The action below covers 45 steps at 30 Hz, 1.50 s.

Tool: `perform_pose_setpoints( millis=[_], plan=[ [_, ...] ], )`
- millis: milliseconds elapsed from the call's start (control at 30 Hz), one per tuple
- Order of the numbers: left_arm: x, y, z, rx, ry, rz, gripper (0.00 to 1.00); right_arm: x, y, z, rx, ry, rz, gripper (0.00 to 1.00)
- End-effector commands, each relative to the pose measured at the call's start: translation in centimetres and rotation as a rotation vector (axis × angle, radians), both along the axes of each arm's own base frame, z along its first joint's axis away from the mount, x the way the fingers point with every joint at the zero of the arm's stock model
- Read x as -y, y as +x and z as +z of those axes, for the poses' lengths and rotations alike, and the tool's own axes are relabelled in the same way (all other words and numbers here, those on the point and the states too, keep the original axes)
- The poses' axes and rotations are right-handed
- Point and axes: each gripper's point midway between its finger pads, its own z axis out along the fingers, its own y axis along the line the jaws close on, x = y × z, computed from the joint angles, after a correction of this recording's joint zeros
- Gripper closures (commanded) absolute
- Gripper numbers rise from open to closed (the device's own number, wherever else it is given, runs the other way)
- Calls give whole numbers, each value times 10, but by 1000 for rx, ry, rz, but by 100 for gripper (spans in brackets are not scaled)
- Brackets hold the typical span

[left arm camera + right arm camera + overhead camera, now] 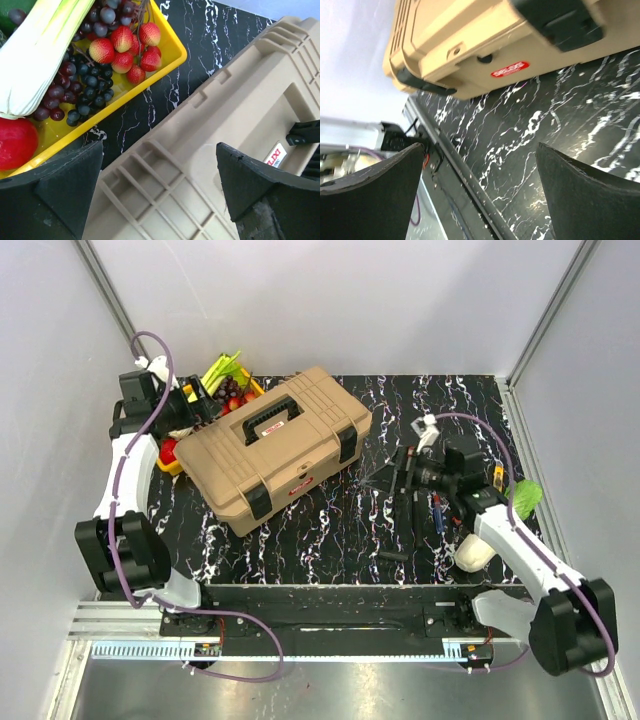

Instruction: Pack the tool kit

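Toolbox: I saw it shut, askew on the black marbled bench, just beside a yellow tray of fruit | Front sticker: red-white, writing unreadable | Left end effector: wide open, empty, over the lid | Right end effector: wide open, empty, facing the toolbox front | Hand tools: loose on the bench by the right arm

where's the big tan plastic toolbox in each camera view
Top external: the large tan plastic toolbox sits left of centre, lid shut, set at an angle.
Left wrist: its lid fills the lower right, beside the yellow tray.
Right wrist: its front side runs along the top.
Shared landmark: the black white-veined tabletop under it.
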Motion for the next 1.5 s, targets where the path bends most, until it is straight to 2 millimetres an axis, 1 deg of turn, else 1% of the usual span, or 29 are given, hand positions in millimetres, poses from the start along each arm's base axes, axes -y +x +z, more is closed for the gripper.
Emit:
perform_pose_setpoints(
  millis=[0, 167, 267, 300, 333, 433, 500, 600, 733, 967, 1067, 1100, 1133, 1167, 1200, 1267, 1300, 1333, 1400, 1433, 1467],
  plan=[
    [3, 7, 5, 74, -69, -78, 1, -37, 0, 20, 127, -15, 110, 1],
    [22, -8, -17, 3, -190, -120, 1, -55, 25, 13, 117, -27, 23, 1],
    [26, -16, -23, 5, -261, -71, 1, -67, 41, 9, 104, -3, -14, 1],
    [30, -20, -22, 18, -293, -68, 1, -71, 47, 5, 85, -1, -31, 1],
    [36, -26, -25, 18, -336, -85, 1, -74, 54, 5, 76, 7, -54, 2],
    [50, -38, -26, 18, -424, -122, 1, -76, 73, 2, 56, 17, -110, 5],
    [59, -45, -24, 25, -461, -152, 1, -75, 84, -1, 55, 16, -156, 5],
    [70, -57, -28, 12, -477, -185, 1, -71, 98, -4, 61, -4, -214, 5],
    [84, -69, -32, -6, -489, -212, 1, -66, 114, -11, 57, -43, -282, 5],
    [118, -80, -35, -46, -489, -302, 1, -49, 146, -14, 20, -48, -397, 5],
    [134, -79, -35, -64, -481, -332, 1, -36, 167, -14, -3, -26, -427, 6],
    [133, -75, -34, -65, -478, -327, 1, -31, 174, -12, -6, -16, -432, 6],
    [146, -74, -34, -72, -470, -354, 1, -30, 183, -10, -6, -8, -424, 6],
    [150, -70, -33, -68, -461, -359, 1, -27, 191, -13, -14, -7, -420, 6],
    [151, -66, -34, -89, -455, -351, 1, -24, 199, -9, -15, 3, -412, 6],
    [148, -54, -31, -96, -423, -313, 3, -21, 210, -11, -35, 8, -381, 5],
    [144, -48, -31, -103, -405, -281, 4, -17, 212, -8, -47, 10, -378, 5],
    [138, -42, -26, -96, -377, -249, 4, -12, 213, -6, -53, 6, -390, 5],
    [125, -31, -14, -77, -304, -189, 3, 7, 210, 1, -54, -6, -451, 4],
    [117, -28, -6, -67, -263, -158, 3, 17, 206, 9, -44, -8, -484, 3],
    [109, -24, 8, -43, -218, -130, 2, 29, 202, 12, -46, -14, -518, 1]
  ],
)
